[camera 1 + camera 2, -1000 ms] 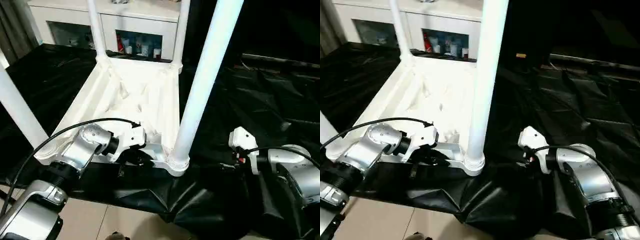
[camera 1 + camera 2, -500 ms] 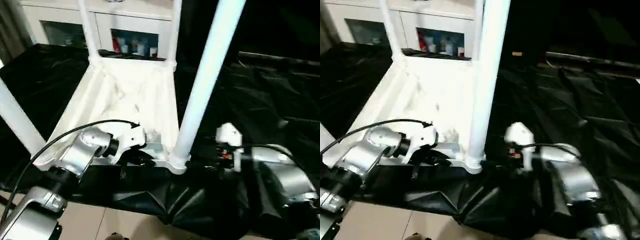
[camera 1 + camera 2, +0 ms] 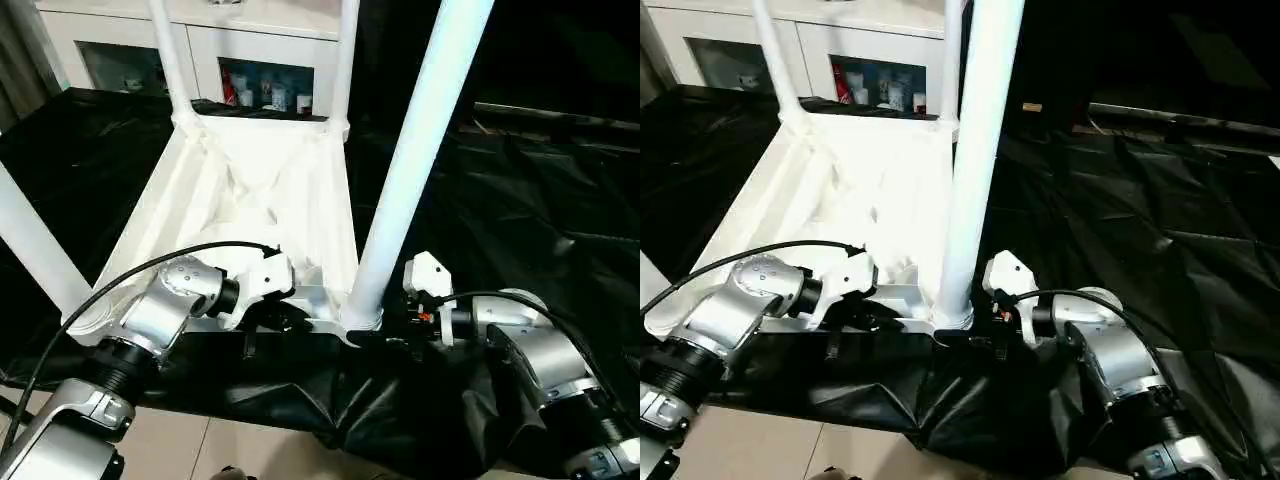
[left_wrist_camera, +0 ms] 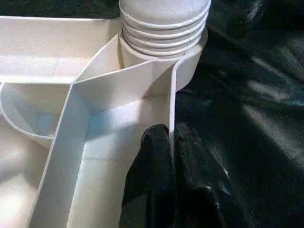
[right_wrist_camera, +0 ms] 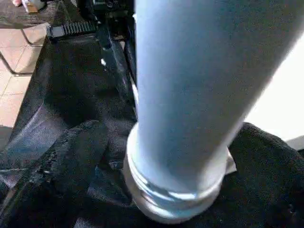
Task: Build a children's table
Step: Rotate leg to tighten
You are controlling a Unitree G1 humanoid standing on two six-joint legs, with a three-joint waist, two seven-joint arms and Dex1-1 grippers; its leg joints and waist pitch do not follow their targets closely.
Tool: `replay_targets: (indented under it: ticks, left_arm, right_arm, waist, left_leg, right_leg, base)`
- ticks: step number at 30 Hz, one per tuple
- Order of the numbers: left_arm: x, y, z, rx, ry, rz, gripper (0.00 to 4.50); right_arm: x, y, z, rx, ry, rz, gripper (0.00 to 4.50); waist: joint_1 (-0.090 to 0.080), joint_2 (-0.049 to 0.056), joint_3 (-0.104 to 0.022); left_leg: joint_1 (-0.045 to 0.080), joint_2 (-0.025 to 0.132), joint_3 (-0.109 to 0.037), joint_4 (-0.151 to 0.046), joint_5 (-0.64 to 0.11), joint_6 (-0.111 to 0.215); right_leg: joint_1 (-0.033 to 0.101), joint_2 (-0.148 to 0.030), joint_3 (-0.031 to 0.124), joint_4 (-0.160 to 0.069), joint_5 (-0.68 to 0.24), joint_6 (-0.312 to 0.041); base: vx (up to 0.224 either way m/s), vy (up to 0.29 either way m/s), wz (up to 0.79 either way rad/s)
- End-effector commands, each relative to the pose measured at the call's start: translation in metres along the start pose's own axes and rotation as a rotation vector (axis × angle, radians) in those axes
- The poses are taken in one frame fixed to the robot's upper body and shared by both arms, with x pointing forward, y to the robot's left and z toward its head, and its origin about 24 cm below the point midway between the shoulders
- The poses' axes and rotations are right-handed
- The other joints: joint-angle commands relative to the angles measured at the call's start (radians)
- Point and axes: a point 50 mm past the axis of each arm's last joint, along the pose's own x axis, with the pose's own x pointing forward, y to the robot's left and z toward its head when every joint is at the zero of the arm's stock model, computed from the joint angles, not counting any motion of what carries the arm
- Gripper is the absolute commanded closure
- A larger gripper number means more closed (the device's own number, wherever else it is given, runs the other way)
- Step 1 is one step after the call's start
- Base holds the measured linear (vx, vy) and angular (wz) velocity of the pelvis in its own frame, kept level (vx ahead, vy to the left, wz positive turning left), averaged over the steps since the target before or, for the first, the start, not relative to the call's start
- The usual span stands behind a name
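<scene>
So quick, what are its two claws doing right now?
Left gripper: shut, pinching the rim wall of the white plastic ribbed tabletop.
Right gripper: open, fingers either side of the near white tapered tube leg.

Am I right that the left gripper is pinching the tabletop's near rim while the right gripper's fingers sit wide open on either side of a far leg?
Not quite. The left gripper does pinch the tabletop rim, but the right gripper straddles the near right leg, not a far one, as the right wrist view shows.

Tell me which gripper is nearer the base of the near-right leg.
Right. The right gripper straddles the near-right leg at its base; the left gripper pinches the tabletop rim beside it.
</scene>
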Motion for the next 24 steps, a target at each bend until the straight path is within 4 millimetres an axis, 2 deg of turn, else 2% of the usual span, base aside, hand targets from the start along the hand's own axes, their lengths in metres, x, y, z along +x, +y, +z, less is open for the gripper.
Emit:
replay_targets:
  ticks: [1,2,3,6,8,10,14,15,17,18,19,20,21,23,24]
  left_arm:
    - [0.006,-0.002,0.000,-0.041,-0.076,0.013,4.50]
    - [0.006,-0.002,0.000,-0.041,-0.076,0.013,4.50]
    - [0.006,-0.002,0.000,-0.041,-0.076,0.014,4.50]
    - [0.005,-0.002,-0.001,-0.043,-0.075,0.016,4.50]
    - [0.003,-0.002,-0.001,-0.044,-0.072,0.019,4.50]
    - [0.002,-0.001,-0.002,-0.044,-0.071,0.023,4.50]
    - [0.003,0.006,0.000,-0.052,-0.077,0.101,4.50]
    - [0.007,0.013,0.003,-0.067,-0.097,0.175,4.50]
    - [0.011,0.018,0.005,-0.073,-0.104,0.222,4.50]
    - [0.015,0.022,0.007,-0.081,-0.107,0.271,4.50]
    - [0.018,0.026,0.009,-0.090,-0.108,0.305,4.50]
    - [0.018,0.026,0.009,-0.090,-0.108,0.305,4.50]
    - [0.025,0.029,0.013,-0.103,-0.110,0.337,4.50]
    - [0.046,0.035,0.025,-0.125,-0.099,0.404,4.50]
    - [0.047,0.036,0.026,-0.126,-0.098,0.408,4.50]
  right_arm:
    - [0.002,-0.002,0.001,-0.018,0.008,-0.001,0.43]
    - [0.002,-0.002,0.001,-0.018,0.008,-0.001,0.43]
    - [0.002,-0.003,0.001,-0.018,0.007,-0.001,0.74]
    - [0.005,-0.004,0.002,-0.009,-0.008,-0.001,0.84]
    - [0.007,-0.004,0.002,-0.006,-0.013,0.000,1.17]
    - [0.009,-0.004,0.002,-0.004,-0.015,0.003,1.23]
    - [0.014,-0.004,-0.003,0.019,-0.022,-0.033,1.59]
    - [0.017,-0.009,-0.008,0.052,-0.012,-0.124,1.67]
    - [0.019,-0.013,-0.013,0.075,0.001,-0.195,1.75]
    - [0.021,-0.017,-0.016,0.100,0.009,-0.266,1.75]
    - [0.022,-0.020,-0.019,0.123,0.012,-0.320,1.76]
    - [0.022,-0.020,-0.019,0.123,0.012,-0.320,1.79]
    - [0.025,-0.024,-0.021,0.165,0.001,-0.391,1.80]
    - [0.037,-0.031,-0.026,0.262,0.007,-0.579,1.82]
    - [0.039,-0.031,-0.026,0.262,0.010,-0.584,1.82]
  waist:
    - [0.004,-0.017,-0.065]
    - [0.005,-0.017,-0.065]
    - [0.006,-0.017,-0.065]
    - [0.005,-0.016,-0.066]
    - [0.005,-0.014,-0.066]
    - [0.005,-0.014,-0.067]
    - [0.003,-0.014,-0.065]
    - [0.003,-0.014,-0.065]
    - [0.002,-0.017,-0.063]
    - [0.001,-0.014,-0.063]
    - [-0.002,-0.015,-0.064]
    - [-0.004,-0.016,-0.062]
    - [-0.001,-0.015,-0.066]
    - [-0.004,-0.010,-0.064]
    - [-0.006,-0.012,-0.066]
  left_leg:
    - [0.010,0.026,-0.019,-0.068,-0.234,0.025]
    - [0.011,0.026,-0.019,-0.068,-0.234,0.025]
    - [0.010,0.026,-0.019,-0.068,-0.230,0.026]
    - [0.009,0.026,-0.019,-0.069,-0.229,0.025]
    - [0.010,0.026,-0.019,-0.068,-0.237,0.024]
    - [0.009,0.026,-0.020,-0.069,-0.233,0.022]
    - [0.009,0.025,-0.019,-0.069,-0.237,0.021]
    - [0.010,0.024,-0.018,-0.069,-0.241,0.020]
    - [0.013,0.020,-0.019,-0.068,-0.253,0.010]
    - [0.013,0.020,-0.021,-0.069,-0.255,0.004]
    - [0.013,0.020,-0.022,-0.070,-0.259,-0.003]
    - [0.013,0.019,-0.022,-0.070,-0.261,-0.002]
    - [0.013,0.019,-0.023,-0.069,-0.261,0.000]
    - [0.017,0.016,-0.021,-0.069,-0.260,-0.003]
    - [0.017,0.016,-0.021,-0.070,-0.260,-0.006]
  right_leg:
    - [0.037,-0.077,0.044,-0.099,-0.360,-0.158]
    - [0.038,-0.077,0.044,-0.100,-0.360,-0.157]
    - [0.038,-0.077,0.044,-0.098,-0.352,-0.156]
    - [0.039,-0.076,0.044,-0.097,-0.339,-0.161]
    - [0.038,-0.077,0.044,-0.098,-0.349,-0.162]
    - [0.039,-0.076,0.044,-0.098,-0.344,-0.161]
    - [0.037,-0.076,0.044,-0.098,-0.337,-0.167]
    - [0.037,-0.076,0.044,-0.100,-0.347,-0.165]
    - [0.035,-0.075,0.042,-0.106,-0.400,-0.151]
    - [0.036,-0.078,0.041,-0.109,-0.433,-0.141]
    - [0.036,-0.078,0.039,-0.111,-0.449,-0.132]
    - [0.035,-0.077,0.039,-0.114,-0.459,-0.128]
    - [0.037,-0.079,0.039,-0.113,-0.460,-0.121]
    - [0.028,-0.075,0.040,-0.117,-0.455,-0.123]
    - [0.030,-0.075,0.039,-0.117,-0.455,-0.123]
  base:
    - [0.000,0.000,0.00]
    - [0.000,0.000,0.00]
    - [0.000,0.000,0.00]
    - [0.000,0.000,0.00]
    - [0.000,0.000,0.00]
    - [0.000,0.000,0.00]
    - [0.000,0.000,0.00]
    - [0.000,0.000,0.00]
    - [0.000,0.000,0.00]
    - [0.000,0.000,0.00]
    - [0.000,0.000,0.00]
    - [0.000,0.000,0.00]
    - [0.000,0.000,0.00]
    - [0.000,0.000,0.00]
    - [0.000,0.000,0.00]
